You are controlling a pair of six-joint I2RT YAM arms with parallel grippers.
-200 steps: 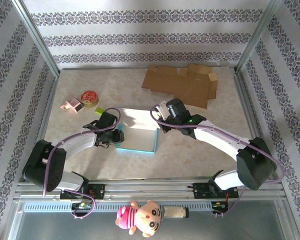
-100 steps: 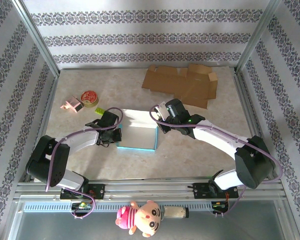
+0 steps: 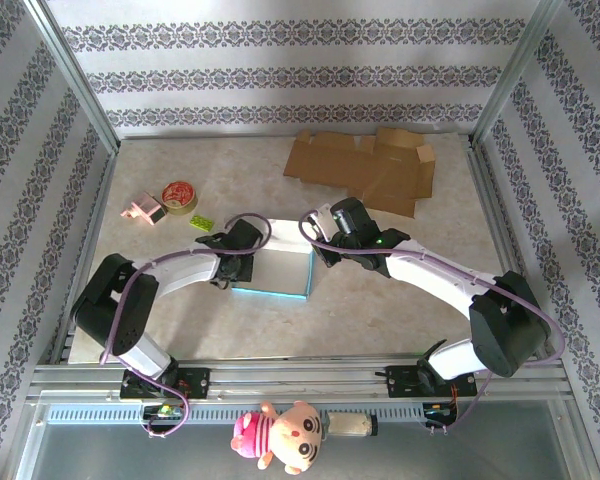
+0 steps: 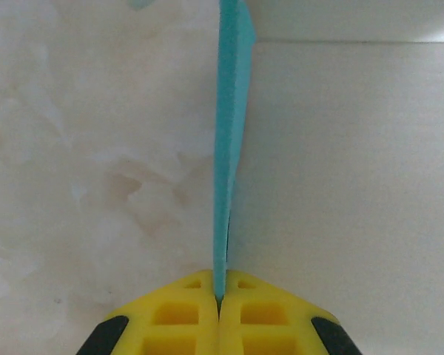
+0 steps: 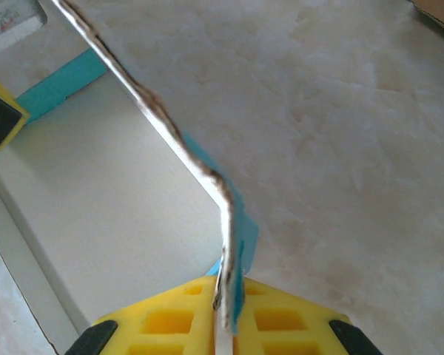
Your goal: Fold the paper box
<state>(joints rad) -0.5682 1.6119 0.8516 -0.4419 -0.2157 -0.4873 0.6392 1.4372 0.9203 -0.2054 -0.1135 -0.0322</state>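
Mid-counter (image 3: 400, 300) sits the box (image 3: 276, 268), between the two arms: white inside, teal outside, partly formed, top open. The left hand (image 4: 219, 297) is closed, with its yellow fingers (image 4: 181, 319) pinching the box's left teal wall. In the left wrist view that wall stands upright, edge-on. The right hand (image 5: 223, 299) is slightly open, its fingers on either side of the box's right wall near the far corner. That wall leans and kinks in the right wrist view, with a white edge and teal behind. Flat brown cardboard (image 3: 365, 168) lies on the far side, well apart from the box. A tape roll (image 3: 179, 195) is far left, with a pink item (image 3: 143, 210) just beside it, maybe a dispenser. A small green piece (image 3: 201, 224) lies near the left arm. A plush doll (image 3: 280, 432) is on the near rail.
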